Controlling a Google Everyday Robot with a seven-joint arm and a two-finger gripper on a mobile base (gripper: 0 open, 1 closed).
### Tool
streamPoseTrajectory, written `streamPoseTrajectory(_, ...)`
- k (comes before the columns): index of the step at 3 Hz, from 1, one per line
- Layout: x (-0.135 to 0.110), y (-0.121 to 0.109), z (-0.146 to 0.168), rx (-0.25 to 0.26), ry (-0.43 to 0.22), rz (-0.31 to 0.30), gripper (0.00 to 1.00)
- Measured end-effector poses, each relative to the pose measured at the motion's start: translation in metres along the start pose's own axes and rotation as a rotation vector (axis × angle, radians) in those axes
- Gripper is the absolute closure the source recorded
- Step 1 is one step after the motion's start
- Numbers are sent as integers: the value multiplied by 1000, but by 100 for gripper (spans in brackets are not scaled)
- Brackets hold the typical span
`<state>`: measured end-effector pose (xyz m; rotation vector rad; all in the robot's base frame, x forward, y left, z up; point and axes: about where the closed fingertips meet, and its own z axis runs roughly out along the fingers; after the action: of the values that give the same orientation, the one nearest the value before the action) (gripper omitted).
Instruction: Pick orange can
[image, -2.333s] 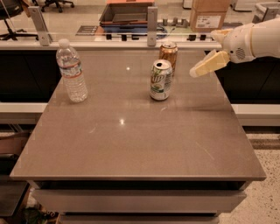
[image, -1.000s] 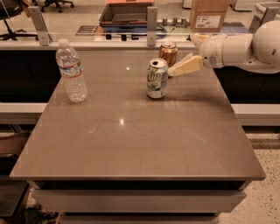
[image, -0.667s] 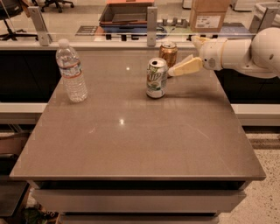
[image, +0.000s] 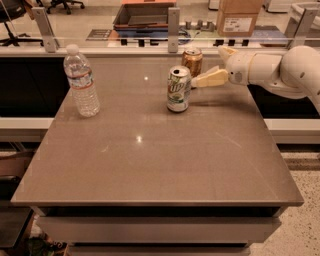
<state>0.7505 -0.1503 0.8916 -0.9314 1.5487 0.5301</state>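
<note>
We see the gripper (image: 207, 78) held low over the far right part of the table (image: 150, 170), reaching sideways from the white arm (image: 280, 70). It is fully open and has hold of nothing.

The orange can (image: 192, 59) stands upright just beside its tip, on the far side. We cannot tell whether the two touch. Just beyond the tip on the near side stands the white-and-green can (image: 178, 89), also upright. Well apart, across the table past both cans, a clear water bottle (image: 81, 82) stands upright. Behind the gripper, off the table, sits a cardboard box (image: 237, 17).
</note>
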Motion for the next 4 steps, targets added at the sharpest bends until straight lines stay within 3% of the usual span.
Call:
streamPoseTrajectory(1, 1, 6, 10, -9, -36, 27, 0)
streamPoseTrajectory(3, -20, 25, 31, -74, -70, 24, 0)
streamPoseTrajectory(4, -18, 31, 48, -113, -86, 45, 0)
